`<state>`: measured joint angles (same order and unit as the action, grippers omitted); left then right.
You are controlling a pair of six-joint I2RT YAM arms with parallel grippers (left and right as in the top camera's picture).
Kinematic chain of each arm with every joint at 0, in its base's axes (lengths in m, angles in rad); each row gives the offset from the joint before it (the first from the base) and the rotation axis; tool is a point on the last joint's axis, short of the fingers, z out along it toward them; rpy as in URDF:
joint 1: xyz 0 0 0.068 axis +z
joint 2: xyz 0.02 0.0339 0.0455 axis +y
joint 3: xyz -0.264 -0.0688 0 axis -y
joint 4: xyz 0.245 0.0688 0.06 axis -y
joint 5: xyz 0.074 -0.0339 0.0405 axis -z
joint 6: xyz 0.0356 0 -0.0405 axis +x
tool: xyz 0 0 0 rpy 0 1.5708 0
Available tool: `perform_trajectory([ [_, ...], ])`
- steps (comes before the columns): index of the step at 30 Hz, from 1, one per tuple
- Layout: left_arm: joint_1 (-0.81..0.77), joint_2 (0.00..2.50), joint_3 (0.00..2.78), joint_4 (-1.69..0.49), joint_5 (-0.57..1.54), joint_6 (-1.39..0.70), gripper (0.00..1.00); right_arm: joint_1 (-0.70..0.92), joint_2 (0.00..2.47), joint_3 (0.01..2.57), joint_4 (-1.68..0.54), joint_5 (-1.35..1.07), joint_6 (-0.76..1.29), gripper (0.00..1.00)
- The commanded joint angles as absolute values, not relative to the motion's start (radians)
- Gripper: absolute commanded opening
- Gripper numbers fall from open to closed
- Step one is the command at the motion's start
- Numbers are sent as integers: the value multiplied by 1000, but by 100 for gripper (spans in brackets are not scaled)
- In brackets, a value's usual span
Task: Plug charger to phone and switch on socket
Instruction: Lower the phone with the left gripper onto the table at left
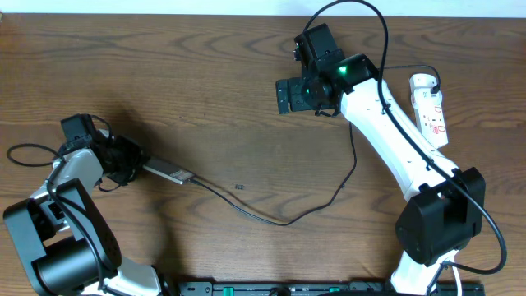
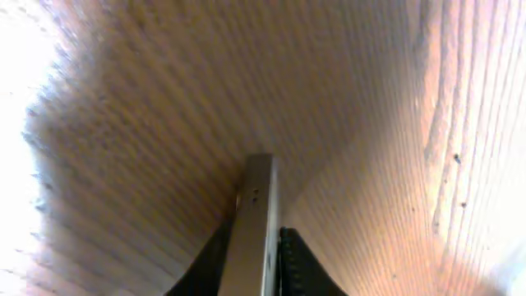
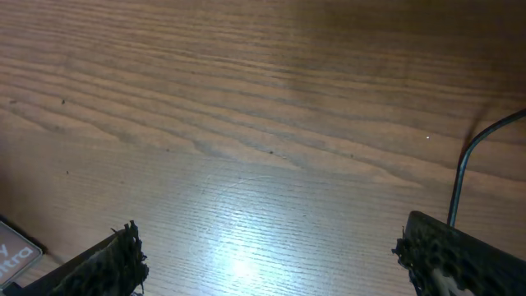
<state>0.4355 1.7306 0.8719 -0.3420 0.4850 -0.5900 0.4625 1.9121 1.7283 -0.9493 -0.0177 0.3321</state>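
Overhead, my left gripper (image 1: 142, 167) clenches the phone (image 1: 169, 173) edge-up between its jaws; my right gripper (image 1: 283, 96) gapes empty, socket (image 1: 429, 103) well behind its jaws; a twist could wrench the charger (image 1: 283, 223) loose.

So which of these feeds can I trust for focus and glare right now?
Left wrist: blurred all over, blown out white along the left edge, only the phone, seen edge-on, is readable. Right wrist: sharp, with one glare patch low centre on the table. Overhead: even light, soft shadows, in focus.
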Motion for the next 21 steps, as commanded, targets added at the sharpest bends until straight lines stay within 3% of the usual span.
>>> perform_trajectory([
  [1, 432, 1719, 871, -355, 451, -569, 22, 473, 1915, 1733, -951, -2, 344, 99],
  [7, 432, 1719, 871, -358, 451, -569, 25, 473, 1915, 1733, -954, -2, 344, 99],
  [15, 432, 1719, 871, -372, 451, -569, 42, 473, 1915, 1733, -954, -2, 344, 99],
  [21, 432, 1719, 871, -384, 451, -569, 49, 473, 1915, 1733, -954, -2, 344, 99],
])
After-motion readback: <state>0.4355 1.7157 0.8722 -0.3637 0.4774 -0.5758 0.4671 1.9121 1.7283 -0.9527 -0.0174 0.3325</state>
